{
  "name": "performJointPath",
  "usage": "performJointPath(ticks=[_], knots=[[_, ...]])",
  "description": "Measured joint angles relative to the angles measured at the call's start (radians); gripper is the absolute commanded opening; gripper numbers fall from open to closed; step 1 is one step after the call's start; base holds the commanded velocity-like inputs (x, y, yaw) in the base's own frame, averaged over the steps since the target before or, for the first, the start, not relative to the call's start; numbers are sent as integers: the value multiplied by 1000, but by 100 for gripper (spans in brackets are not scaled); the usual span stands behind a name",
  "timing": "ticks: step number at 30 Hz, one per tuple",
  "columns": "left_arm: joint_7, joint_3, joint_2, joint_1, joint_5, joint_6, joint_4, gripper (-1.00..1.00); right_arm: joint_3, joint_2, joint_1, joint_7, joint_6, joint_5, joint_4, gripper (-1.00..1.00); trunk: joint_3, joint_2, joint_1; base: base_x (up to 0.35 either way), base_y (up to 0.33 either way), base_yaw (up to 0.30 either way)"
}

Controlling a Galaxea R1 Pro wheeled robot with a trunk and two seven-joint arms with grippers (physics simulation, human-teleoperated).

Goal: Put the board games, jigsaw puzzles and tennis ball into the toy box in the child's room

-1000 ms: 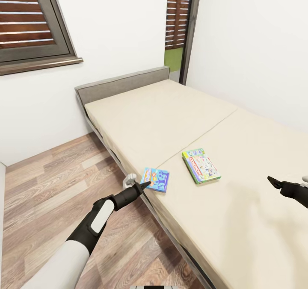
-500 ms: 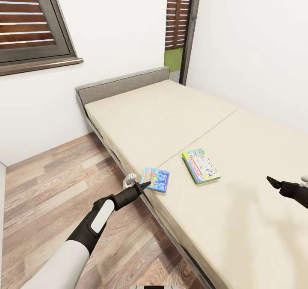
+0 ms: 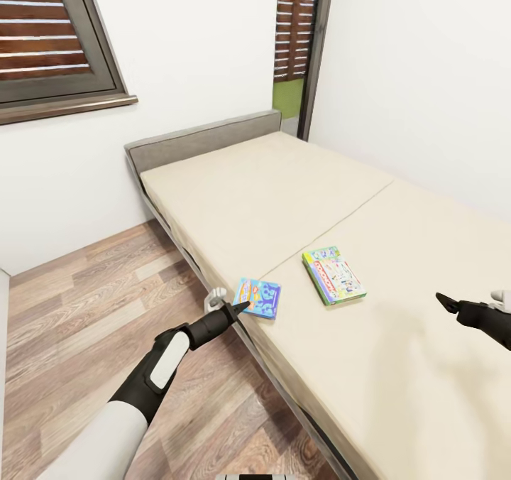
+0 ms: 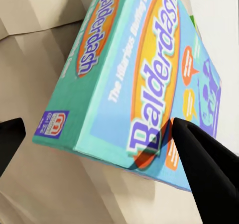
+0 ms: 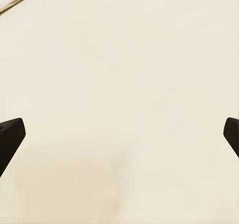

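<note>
A: Where is the left end effector point(image 3: 245, 304)?

B: At the near edge of the bed point(image 3: 298, 203), its tip just beside the corner of the small blue game box point(image 3: 258, 297). In the left wrist view the box point(image 4: 144, 74) reads "Balderdash" and sits between the two dark fingers point(image 4: 206, 169), one lying across its printed top, the other off to the far side over the mattress.

A: Has it got hold of the box?

B: No. The fingers stand wide apart, and the box lies flat on the mattress.

A: And the other game?

B: The green-white-red box point(image 3: 333, 275) lies flat farther in on the mattress, beyond the blue one from the left end effector and apart from it. It sits between the two end effectors.

A: The right end effector point(image 3: 446, 302)?

B: It hangs over bare mattress, well apart from both boxes. In its wrist view the fingers point(image 5: 10, 137) are spread wide with nothing but cream fabric between them.
</note>
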Motion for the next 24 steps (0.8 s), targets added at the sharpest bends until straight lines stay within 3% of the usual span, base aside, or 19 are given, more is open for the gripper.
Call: performJointPath(ticks=[4, 9, 19, 20, 21, 24], knots=[[-3, -25, 14, 10, 7, 2, -41, -100, 2, 0, 0, 0, 0, 0, 0, 100, 0, 0, 7, 0, 0, 0], [-1, -99, 44, -7, 14, -1, -92, -100, 3, 0, 0, 0, 0, 0, 0, 100, 0, 0, 7, 0, 0, 0], [-1, -138, 55, -6, 6, -11, -118, -100, 4, 0, 0, 0, 0, 0, -1, 100, 0, 0, 7, 0, 0, 0], [-3, -147, 27, -6, 15, -5, -119, -100, 4, 1, 0, 0, 0, 0, -1, 100, 0, 0, 8, 0, 0, 0], [-5, -150, -56, -6, 22, -3, -121, -100, 4, 1, 0, 0, -1, 1, -1, 100, 0, 0, 7, 0, 0, 0], [-5, -152, -58, -6, 25, -3, -122, -100, 4, 1, 0, 0, 0, 1, -1, 100, 0, 0, 7, 0, 0, 0]])
